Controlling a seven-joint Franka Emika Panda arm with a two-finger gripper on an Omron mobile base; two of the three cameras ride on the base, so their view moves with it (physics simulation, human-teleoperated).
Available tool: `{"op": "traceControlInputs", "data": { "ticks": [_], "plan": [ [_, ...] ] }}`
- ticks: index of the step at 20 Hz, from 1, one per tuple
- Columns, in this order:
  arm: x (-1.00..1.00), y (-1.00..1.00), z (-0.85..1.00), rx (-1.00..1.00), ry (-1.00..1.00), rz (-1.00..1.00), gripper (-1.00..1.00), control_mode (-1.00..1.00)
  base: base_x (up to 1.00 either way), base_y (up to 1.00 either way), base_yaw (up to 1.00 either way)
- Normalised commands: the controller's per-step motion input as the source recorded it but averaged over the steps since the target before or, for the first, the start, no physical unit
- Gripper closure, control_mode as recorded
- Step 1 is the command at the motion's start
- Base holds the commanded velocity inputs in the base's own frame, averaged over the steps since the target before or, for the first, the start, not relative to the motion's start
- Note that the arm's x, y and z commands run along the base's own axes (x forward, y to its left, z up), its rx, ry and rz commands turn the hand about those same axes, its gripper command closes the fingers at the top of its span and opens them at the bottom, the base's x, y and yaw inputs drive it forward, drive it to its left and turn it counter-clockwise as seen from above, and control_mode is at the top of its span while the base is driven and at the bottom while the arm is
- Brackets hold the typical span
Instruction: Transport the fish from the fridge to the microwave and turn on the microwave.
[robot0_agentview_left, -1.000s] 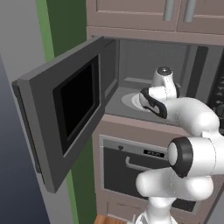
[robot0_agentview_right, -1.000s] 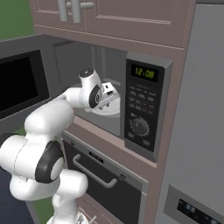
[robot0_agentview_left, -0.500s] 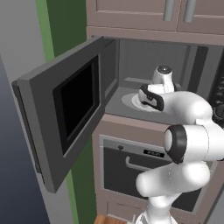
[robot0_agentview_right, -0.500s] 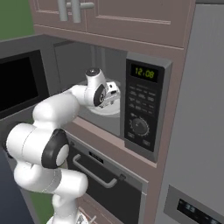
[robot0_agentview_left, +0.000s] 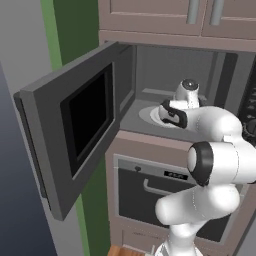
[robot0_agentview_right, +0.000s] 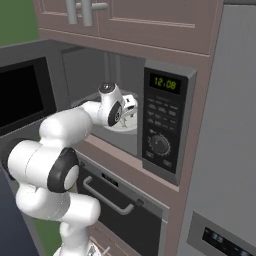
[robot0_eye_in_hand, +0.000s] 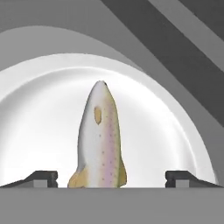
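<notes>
Two dark fingertips (robot0_eye_in_hand: 41, 177) stand far apart at the bottom of your hand view, one on each side of the fish (robot0_eye_in_hand: 99, 140), so your claw (robot0_eye_in_hand: 109, 177) is spread wide and grips nothing. You see the fish lying on the white round plate (robot0_eye_in_hand: 39, 113), its tapered end pointing away from the hand, pale with a pinkish speckled stripe and a small yellowish fin near the bottom; neither fingertip touches it. In your left base view the microwave (robot0_agentview_left: 145, 75) is open, its door (robot0_agentview_left: 75, 125) swung far out to the left with the black window facing the cavity, and the white arm (robot0_agentview_left: 215, 160) reaches in so that the hand sits over the plate (robot0_agentview_left: 150, 116). From your right base view the hand (robot0_agentview_right: 117, 107) is inside the cavity just left of the keypad panel (robot0_agentview_right: 162, 117), where green clock digits (robot0_agentview_right: 165, 83) glow above a round dial (robot0_agentview_right: 159, 144). Below the microwave you have the dark oven (robot0_agentview_right: 120, 210) with its horizontal bar handle, and above it the brown cabinet doors (robot0_agentview_right: 140, 20).
</notes>
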Motion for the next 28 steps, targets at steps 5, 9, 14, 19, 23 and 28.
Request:
{"op": "traceControlInputs", "data": {
  "ticks": [5,9,14,19,23,28],
  "plan": [
    [-0.50,0.00,0.25,0.01,-0.27,-0.02,-1.00,-1.00,0.00,0.00,0.00],
    [-0.65,0.00,0.38,0.03,-0.25,-0.04,-1.00,-1.00,0.00,0.00,0.00],
    [-0.43,0.04,0.52,0.00,-0.21,-0.01,-1.00,-1.00,0.00,0.00,0.00],
    [-0.39,0.06,0.38,-0.22,-0.16,0.00,-1.00,-1.00,0.00,0.00,0.00],
    [-0.46,0.08,0.11,-0.30,-0.09,0.00,-1.00,-1.00,0.00,0.00,0.00],
    [-0.54,0.11,0.00,-0.28,-0.07,0.00,-1.00,-1.00,0.00,0.00,0.00]
  ]
}}
